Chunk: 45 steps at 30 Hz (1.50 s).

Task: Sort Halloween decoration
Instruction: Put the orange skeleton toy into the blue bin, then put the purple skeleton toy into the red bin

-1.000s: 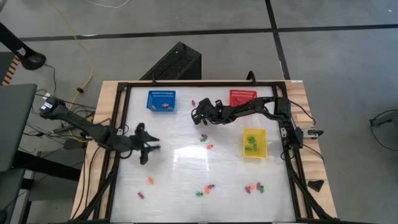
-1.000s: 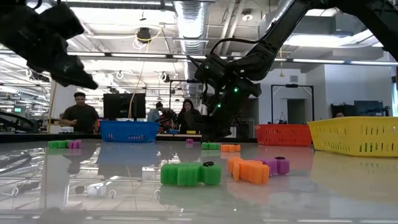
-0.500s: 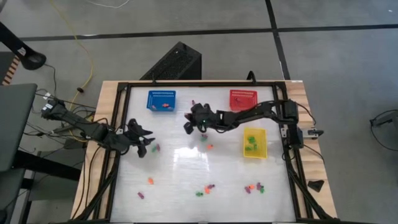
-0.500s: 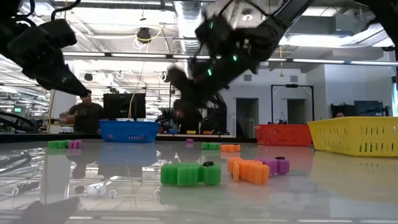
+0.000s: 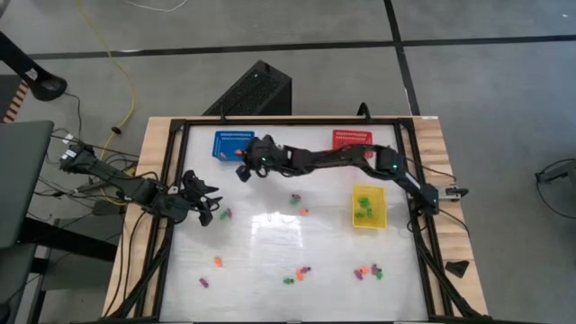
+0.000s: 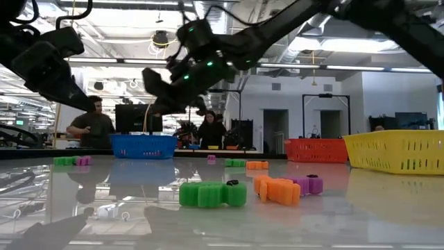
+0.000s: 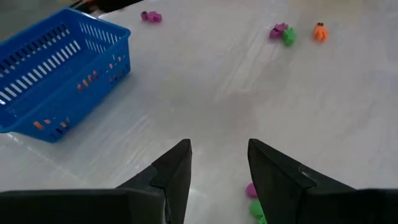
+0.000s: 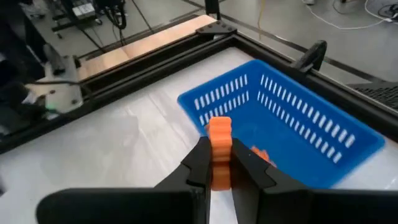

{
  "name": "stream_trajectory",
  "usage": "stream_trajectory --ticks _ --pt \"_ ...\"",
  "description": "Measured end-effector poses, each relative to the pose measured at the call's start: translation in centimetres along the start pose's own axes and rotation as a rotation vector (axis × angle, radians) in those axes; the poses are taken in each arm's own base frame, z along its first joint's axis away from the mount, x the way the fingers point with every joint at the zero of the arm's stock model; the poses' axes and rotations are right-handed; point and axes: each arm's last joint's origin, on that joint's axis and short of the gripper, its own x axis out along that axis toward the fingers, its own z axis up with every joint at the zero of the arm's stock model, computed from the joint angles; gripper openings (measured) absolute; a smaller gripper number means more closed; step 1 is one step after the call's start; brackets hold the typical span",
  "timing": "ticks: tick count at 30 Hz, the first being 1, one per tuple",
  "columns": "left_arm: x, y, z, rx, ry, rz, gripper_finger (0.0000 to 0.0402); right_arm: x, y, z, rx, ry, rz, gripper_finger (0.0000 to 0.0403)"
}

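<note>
My right gripper (image 5: pixel 243 170) reaches across the table and hangs just near of the blue basket (image 5: pixel 233 144), shut on an orange trinket (image 8: pixel 219 148). The blue basket (image 8: pixel 298 134) has orange trinkets inside. My left gripper (image 5: pixel 208 214) is open, low over the table's left part, and holds nothing. A purple and a green trinket (image 7: pixel 252 200) lie on the table right beside its fingers. More orange, purple and green trinkets lie scattered: at the centre (image 5: pixel 299 202) and along the near part (image 5: pixel 297 274), (image 5: pixel 367 270), (image 5: pixel 217 262). My right gripper pinches the orange trinket's lower part (image 8: pixel 219 169) between its two fingers. The trinket's upper part sticks out beyond the fingertips (image 8: pixel 200 155). It is lifted clear of the table, in front of the blue basket's near wall.
A red basket (image 5: pixel 351 139) stands at the far edge and a yellow basket (image 5: pixel 367 205), with green trinkets in it, near the right edge. A black frame borders the table (image 5: pixel 175 180). People show in the room behind (image 6: pixel 89 125). Bare table lies between the two grippers.
My right gripper has swung from the table's centre toward the left and far side, up to the blue basket, and stays shut. My left gripper has drawn back a little toward the left edge, uncovering the purple and green trinkets beside it.
</note>
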Motion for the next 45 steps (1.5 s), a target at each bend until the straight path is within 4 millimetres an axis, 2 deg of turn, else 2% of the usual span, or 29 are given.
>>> stream_trajectory --ticks 3,8,15,17,21,25,30,34,39,42,45 --pt "0.0 0.0 0.0 0.001 -0.001 0.001 0.0148 1.6 -0.5 0.5 0.012 -0.003 -0.017 0.0081" --pt "0.0 0.0 0.0 0.012 -0.001 0.004 0.0148 3.3 -1.7 0.7 0.038 -0.002 -0.045 0.0143" --pt "0.0 0.0 0.0 0.025 0.0 0.005 0.0148 3.1 -2.8 1.3 0.069 0.086 0.029 0.0201" --pt "0.0 0.0 0.0 0.025 0.0 0.004 0.0148 2.3 -2.9 2.0 0.07 0.149 0.093 0.021" --pt "0.0 0.0 0.0 0.02 -0.001 0.003 0.0148 -0.9 -2.2 3.8 0.011 0.322 0.208 0.0215" --pt "0.0 -0.1 0.2 0.005 -0.016 -0.006 0.0148 -4.6 -0.7 4.0 -0.153 0.512 0.237 0.0212" --pt "0.0 -0.3 0.5 -0.005 -0.043 -0.023 0.0148 -9.0 0.7 5.2 -0.247 0.624 0.245 0.0206" --pt "0.0 -0.4 0.7 -0.023 -0.06 -0.038 0.0148 -11.0 1.7 3.4 -0.288 0.781 0.235 0.0203" --pt "0.0 -0.5 0.7 -0.015 -0.06 -0.038 0.0148 -12.2 3.8 1.0 -0.339 0.856 0.258 0.0203" --pt "0.0 -0.5 0.7 -0.018 -0.063 -0.037 0.0148 -12.0 4.5 -1.1 -0.412 0.836 0.185 0.0203" --pt "0.0 -0.5 0.7 -0.018 -0.063 -0.037 0.0148 -11.0 5.6 -2.0 -0.407 0.692 0.202 0.0203"
